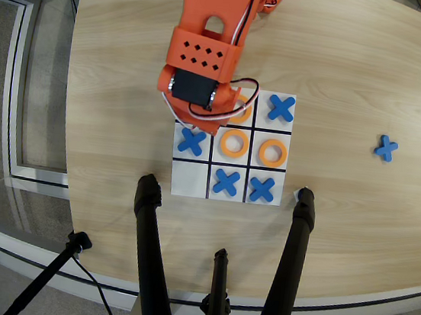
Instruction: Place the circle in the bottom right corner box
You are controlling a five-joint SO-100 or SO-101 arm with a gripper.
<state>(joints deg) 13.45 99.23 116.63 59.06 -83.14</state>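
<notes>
flat circle point(240, 115) partly under gripper point(188, 120), perhaps

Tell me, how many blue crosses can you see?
5: top-right cell, middle-left cell, bottom-middle cell, bottom-right cell, one loose on the table. The arm may hide more.

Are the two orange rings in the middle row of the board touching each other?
Apart. The overhead view shows the centre ring and the right-hand ring each in its own cell, with white board and a black grid line between them.
</notes>
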